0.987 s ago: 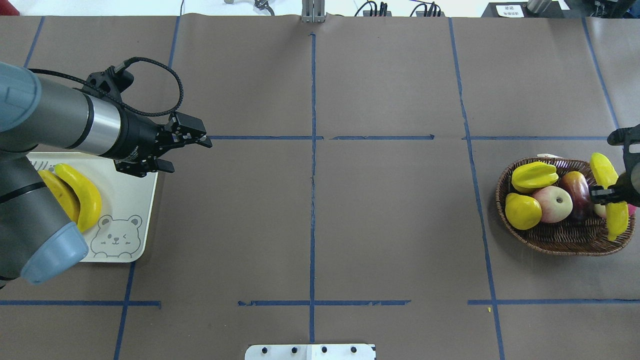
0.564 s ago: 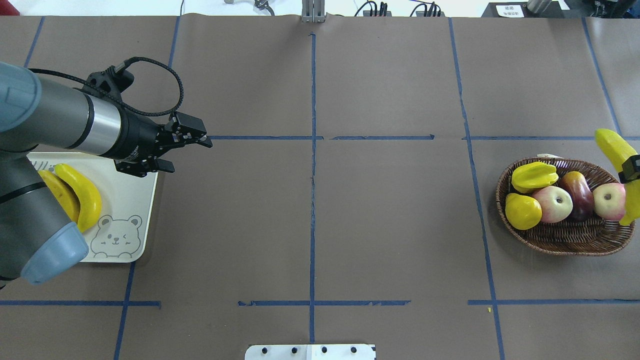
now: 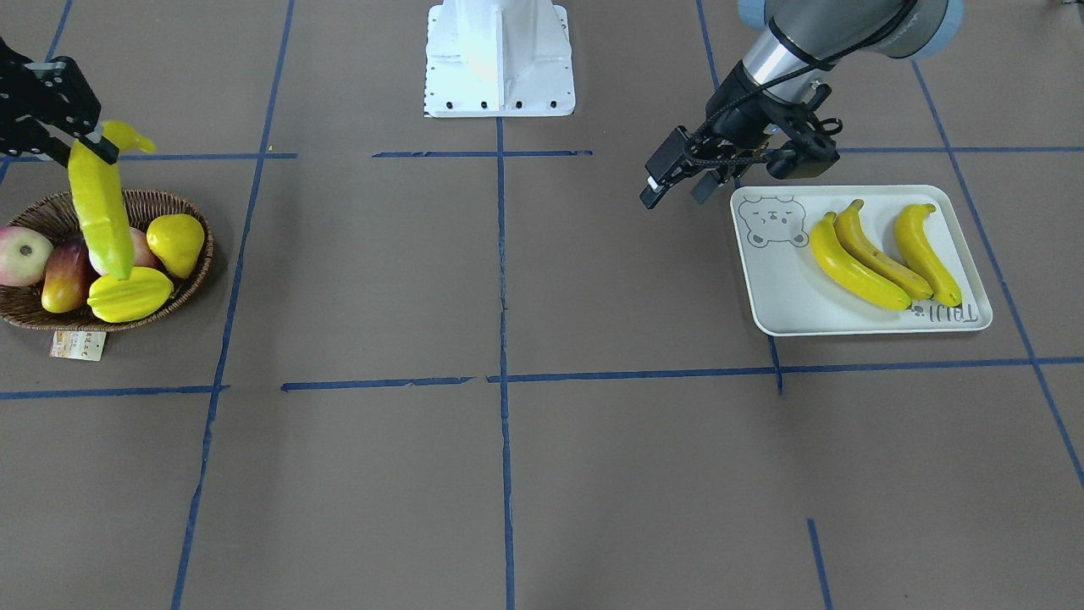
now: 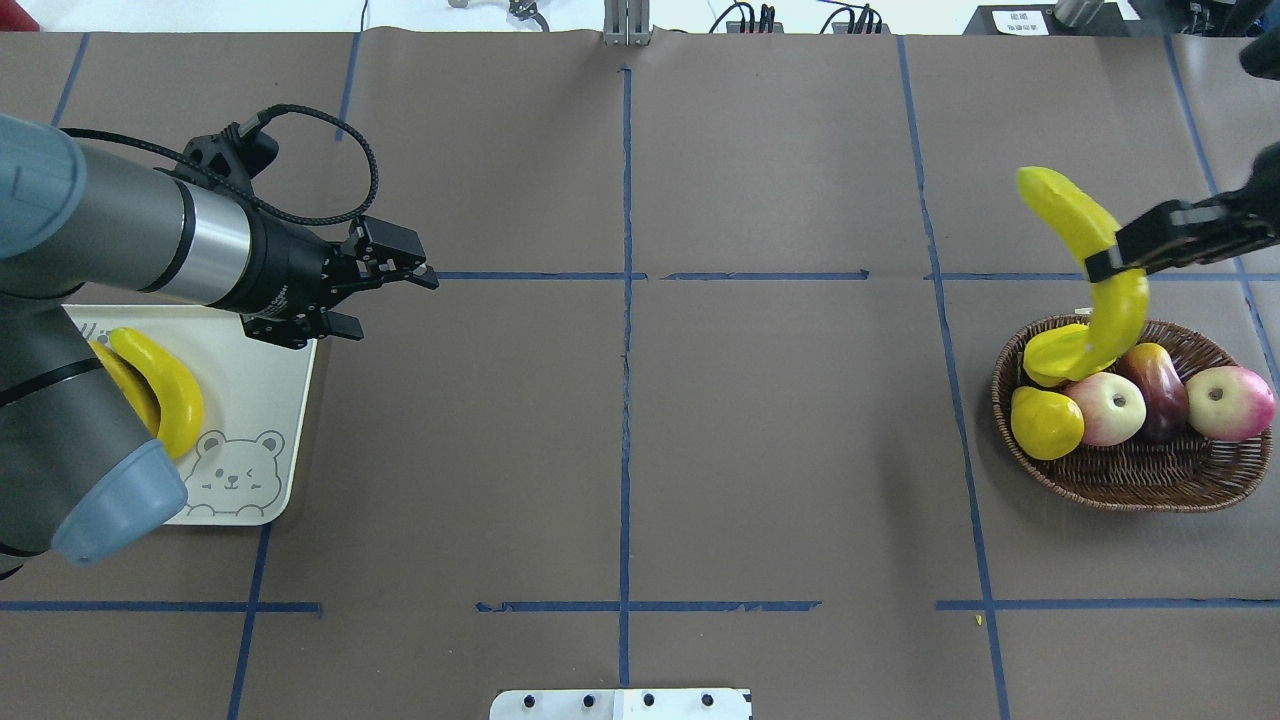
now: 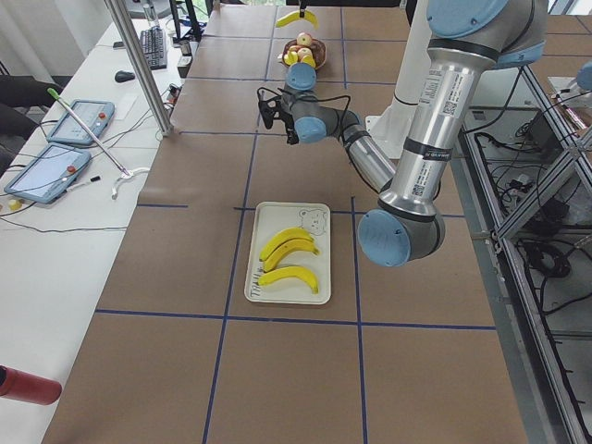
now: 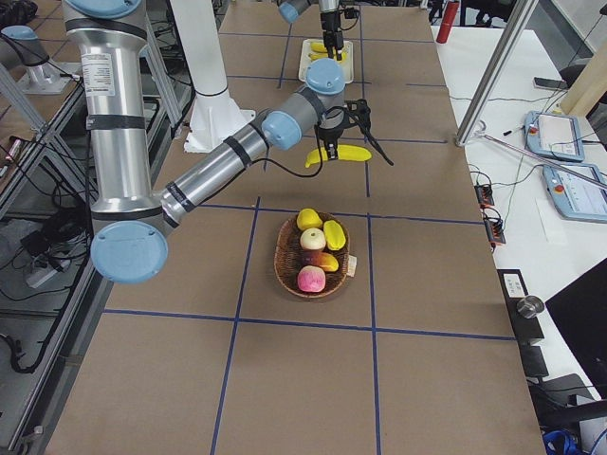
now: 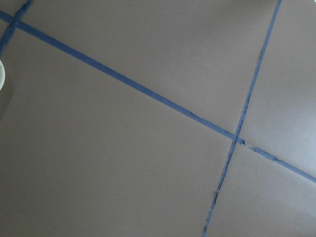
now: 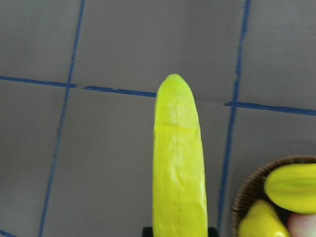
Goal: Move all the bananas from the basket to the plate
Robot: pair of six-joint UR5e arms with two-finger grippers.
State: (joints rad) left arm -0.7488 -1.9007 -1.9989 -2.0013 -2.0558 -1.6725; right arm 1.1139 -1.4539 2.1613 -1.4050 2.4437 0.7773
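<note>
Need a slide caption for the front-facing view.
Right gripper holds a banana clear of the basket; three bananas lie on the plate.

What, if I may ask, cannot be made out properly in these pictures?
- Overhead view: the left arm covers part of the plate and most of the bananas on it.
- Overhead view: the right hand, shut on the held banana, runs off the right edge.
- Right wrist view: the grip itself is cut off by the bottom edge.
- Front view: the paper tag has print too small to read.
</note>
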